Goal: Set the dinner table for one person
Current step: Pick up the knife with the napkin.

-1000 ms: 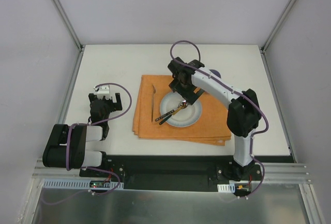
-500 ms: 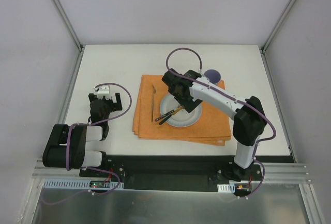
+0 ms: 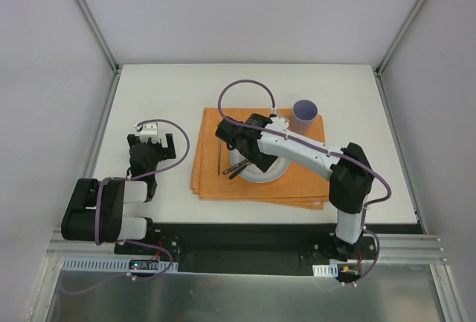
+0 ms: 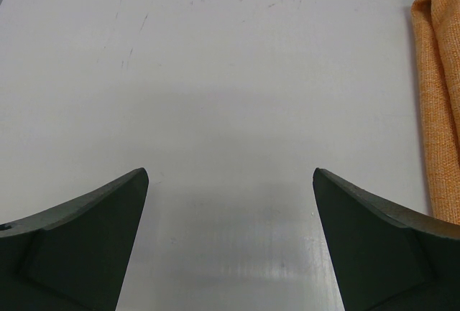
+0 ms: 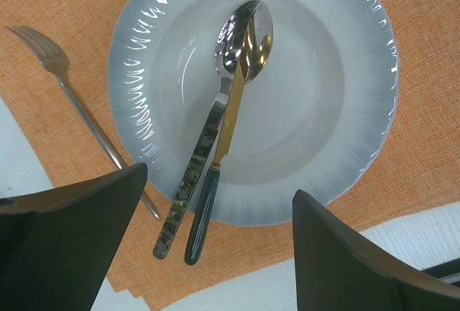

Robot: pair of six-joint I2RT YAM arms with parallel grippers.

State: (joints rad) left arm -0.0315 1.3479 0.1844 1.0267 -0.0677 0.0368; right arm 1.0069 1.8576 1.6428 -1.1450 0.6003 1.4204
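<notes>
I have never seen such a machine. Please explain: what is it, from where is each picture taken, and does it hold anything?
It is a robot with two arms fixed at the near edge of a white table. Each arm ends in a two-finger tool. The wide picture looks down from above and behind the arms. The other two come from cameras on the wrists; the dark shapes at the bottom belong to each tool. On the table lies an orange placemat; on it are a white plate and, left of that, a fork. A purple cup stands at the placemat's far edge. A spoon and a gold-bladed knife lie in the plate. The left tool is open over the table; the right tool is open over the plate. Neither holds anything.
</notes>
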